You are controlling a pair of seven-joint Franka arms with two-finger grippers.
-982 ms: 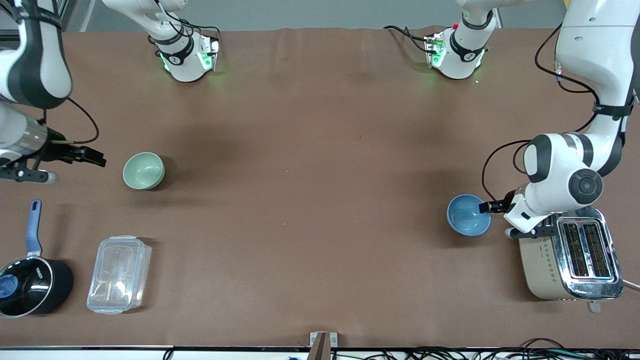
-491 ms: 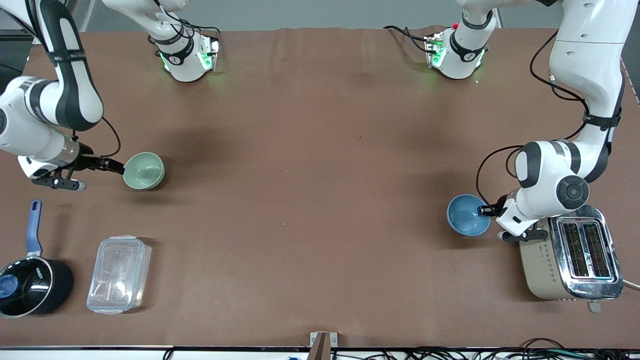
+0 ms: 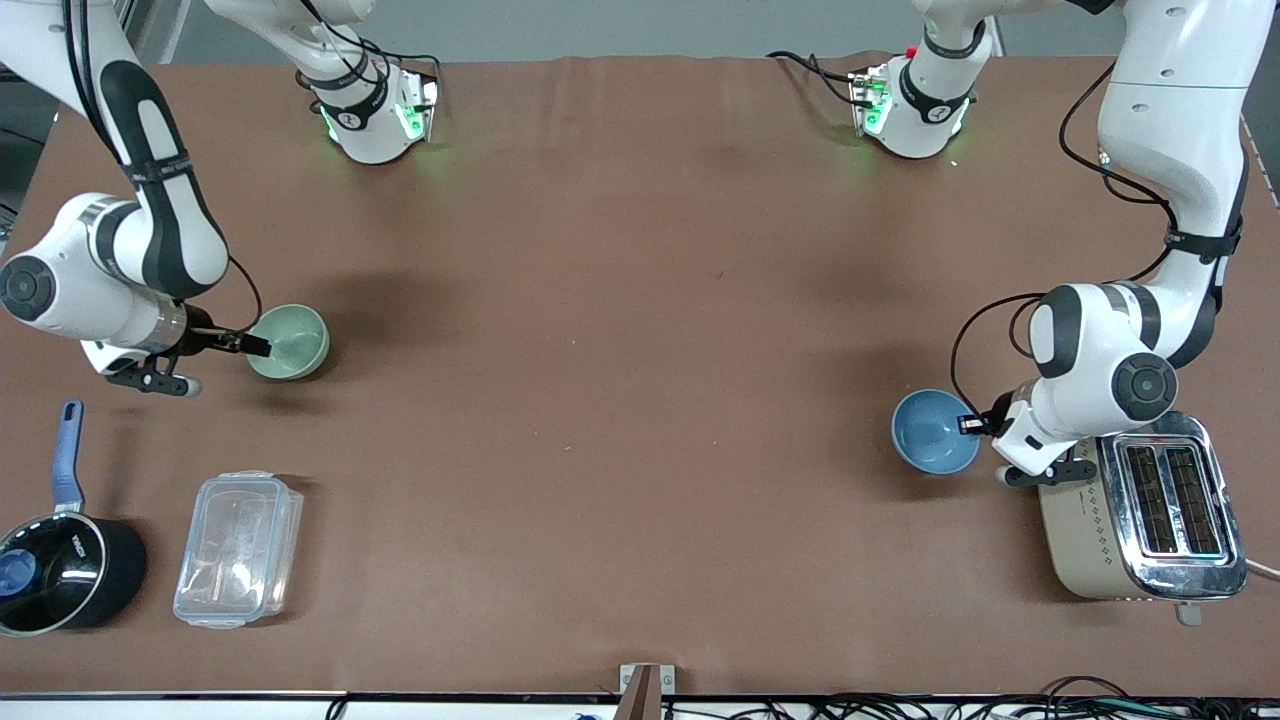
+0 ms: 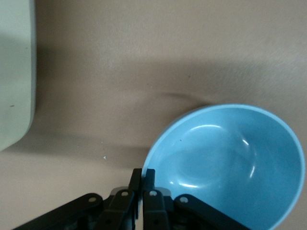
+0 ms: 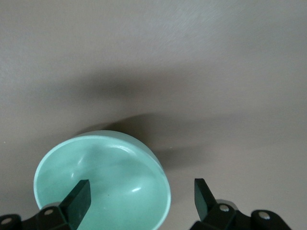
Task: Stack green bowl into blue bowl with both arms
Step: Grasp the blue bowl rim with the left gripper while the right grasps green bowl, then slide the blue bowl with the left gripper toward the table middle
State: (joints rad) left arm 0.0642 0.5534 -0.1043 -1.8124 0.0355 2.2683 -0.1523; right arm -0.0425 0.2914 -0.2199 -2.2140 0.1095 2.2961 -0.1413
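The green bowl (image 3: 290,342) sits on the brown table toward the right arm's end. My right gripper (image 3: 258,346) is open at its rim. In the right wrist view one finger (image 5: 79,197) is inside the green bowl (image 5: 110,172) and the other finger (image 5: 201,194) is outside it, neither touching it. The blue bowl (image 3: 935,431) sits toward the left arm's end, beside the toaster. My left gripper (image 3: 968,425) is shut on its rim. In the left wrist view the fingers (image 4: 149,178) pinch the edge of the blue bowl (image 4: 230,163).
A toaster (image 3: 1140,510) stands right beside the left gripper, nearer the front camera. A black saucepan with a blue handle (image 3: 60,575) and a clear plastic container (image 3: 238,548) lie nearer the front camera than the green bowl.
My right gripper has come down to the green bowl and now straddles its rim. My left gripper has shifted slightly at the blue bowl's rim.
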